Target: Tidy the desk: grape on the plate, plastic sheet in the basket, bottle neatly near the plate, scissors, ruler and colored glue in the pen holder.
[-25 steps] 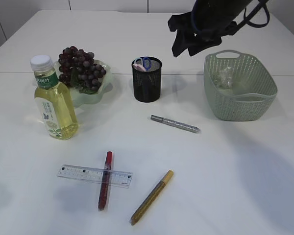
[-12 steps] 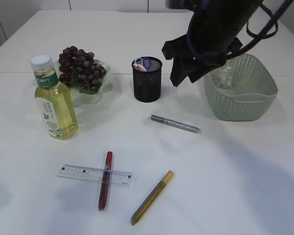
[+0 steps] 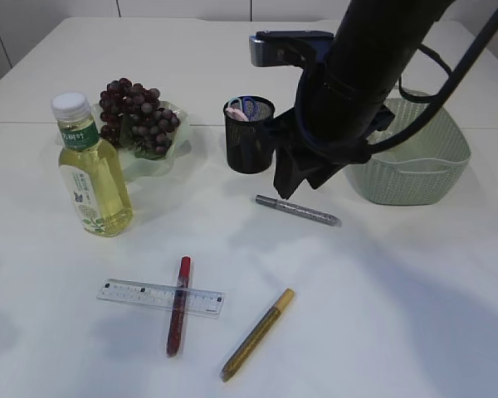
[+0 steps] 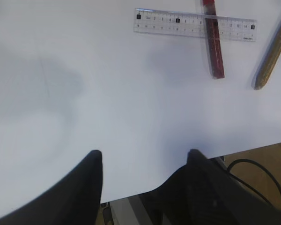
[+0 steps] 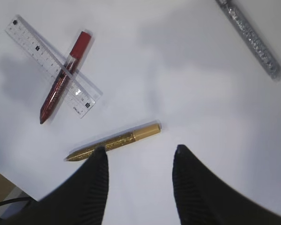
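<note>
On table: ruler [image 4: 195,23] over red glue [image 5: 62,78] | exterior alone shows basket [image 3: 415,157]; both hands gape empty

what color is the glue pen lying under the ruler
Red glitter, red cap: the glue pen crossing the ruler shows best in the right wrist view.

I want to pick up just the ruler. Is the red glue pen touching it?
Touching. In the right wrist view the red glue pen crosses the ruler with no gap; the exterior view shows the same cross.
</note>
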